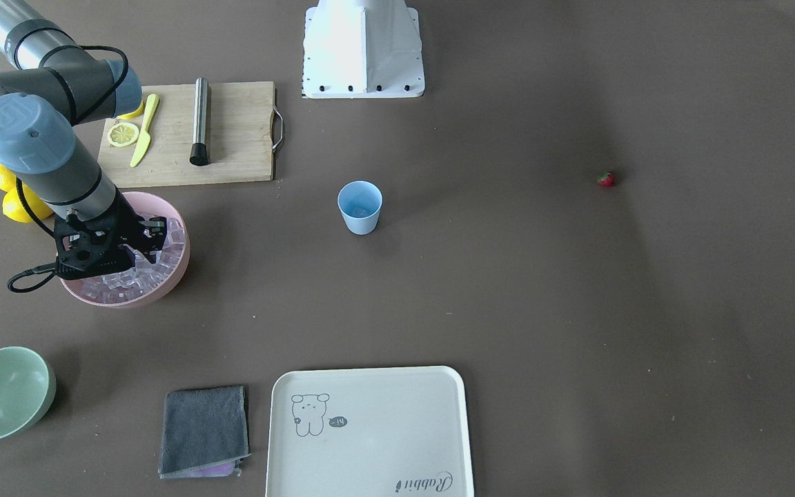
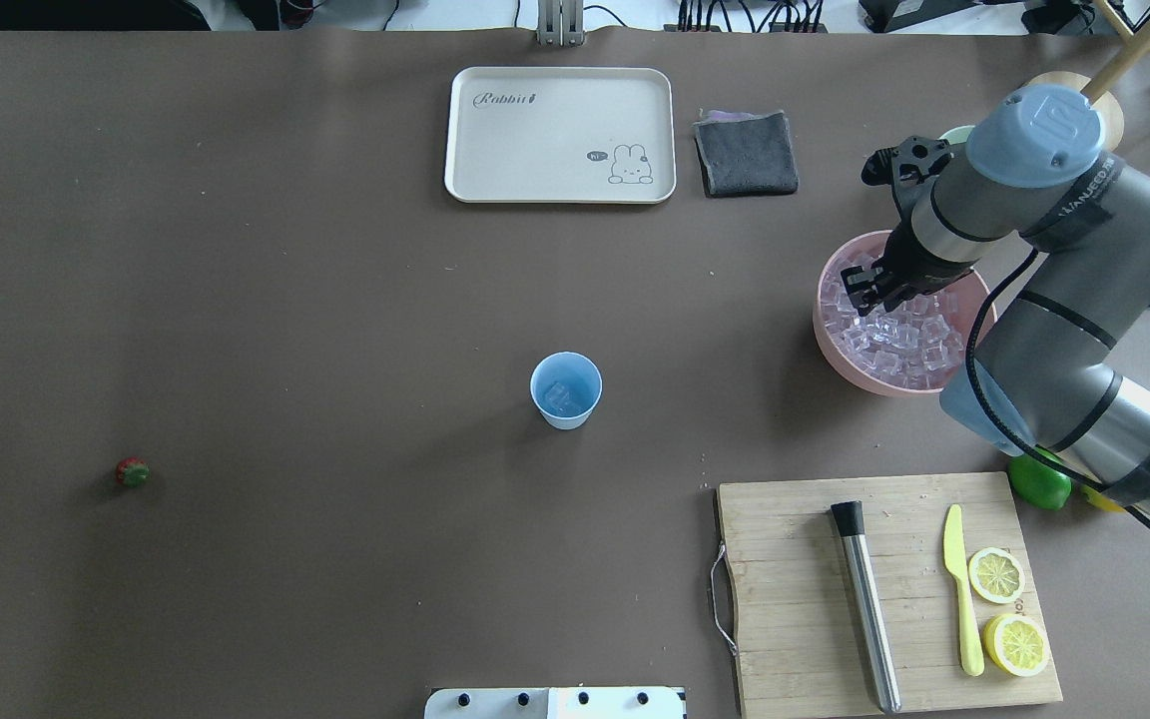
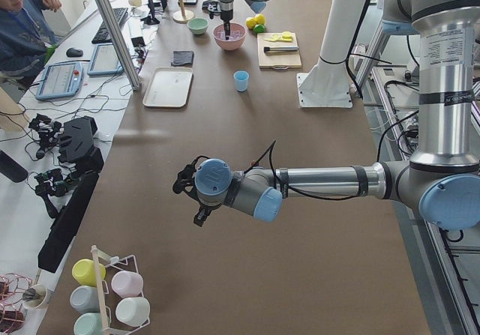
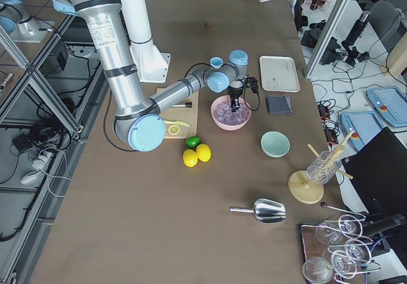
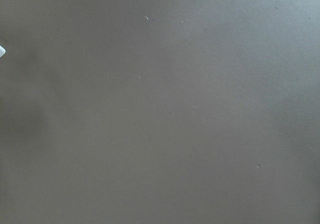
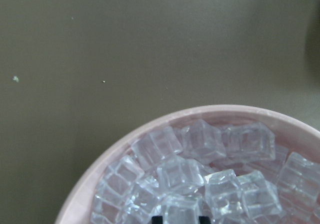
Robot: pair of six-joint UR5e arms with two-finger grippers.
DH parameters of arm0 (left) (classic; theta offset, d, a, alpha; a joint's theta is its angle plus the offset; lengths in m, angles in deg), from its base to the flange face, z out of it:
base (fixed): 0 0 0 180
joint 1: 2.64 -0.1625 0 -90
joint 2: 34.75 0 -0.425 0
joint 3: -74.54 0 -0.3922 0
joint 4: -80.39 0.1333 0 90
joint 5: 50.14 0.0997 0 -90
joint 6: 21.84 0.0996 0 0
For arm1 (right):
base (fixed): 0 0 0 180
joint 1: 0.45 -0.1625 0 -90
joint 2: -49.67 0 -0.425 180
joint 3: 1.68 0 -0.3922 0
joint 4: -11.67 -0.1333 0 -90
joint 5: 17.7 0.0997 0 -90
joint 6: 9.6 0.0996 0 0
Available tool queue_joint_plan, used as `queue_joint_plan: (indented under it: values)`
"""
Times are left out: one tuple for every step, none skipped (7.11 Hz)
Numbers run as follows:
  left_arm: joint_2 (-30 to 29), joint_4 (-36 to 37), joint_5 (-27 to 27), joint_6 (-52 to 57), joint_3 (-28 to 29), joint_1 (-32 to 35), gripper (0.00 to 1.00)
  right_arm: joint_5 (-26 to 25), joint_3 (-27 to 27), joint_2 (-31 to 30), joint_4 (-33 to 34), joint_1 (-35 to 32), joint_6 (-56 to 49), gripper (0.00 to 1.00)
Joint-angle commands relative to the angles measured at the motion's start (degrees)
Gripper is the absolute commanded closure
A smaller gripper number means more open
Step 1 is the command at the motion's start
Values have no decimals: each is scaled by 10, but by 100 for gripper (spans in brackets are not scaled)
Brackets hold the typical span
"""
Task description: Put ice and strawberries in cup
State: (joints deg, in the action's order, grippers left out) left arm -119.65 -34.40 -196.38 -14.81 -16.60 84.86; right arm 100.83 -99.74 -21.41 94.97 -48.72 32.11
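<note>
The pale-blue cup stands upright mid-table and also shows in the overhead view; something pale lies in its bottom. The ice fills a pink bowl. My right gripper reaches down into this heap. In the right wrist view its fingertips flank one ice cube, closing on it. One tiny strawberry lies alone on the table, far from the cup. My left gripper hovers over bare table far from everything; I cannot tell if it is open.
A wooden cutting board holds a metal rod, a yellow knife and lemon slices. Whole lemons lie beside the pink bowl. A mint-green bowl, a grey cloth and a cream tray lie along the far edge.
</note>
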Motion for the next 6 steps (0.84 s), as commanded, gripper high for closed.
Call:
queue_joint_plan:
  values:
    - [0,0,0,0,0,0,1,1,-12,1,0,-5,-1,100]
    - [0,0,0,0,0,0,1,6,-17,1,0,-11,-1,100]
    - [0,0,0,0,0,0,1,13,-34,2,7,-23,0,100]
    - [0,0,0,0,0,-5,1,39,-46,3,10,-38,1,100]
    - [0,0,0,0,0,-6,1,56,-57,13,32,-49,1,100]
    - [0,0,0,0,1,-6,1,56,-76,42,83,-48,22,100]
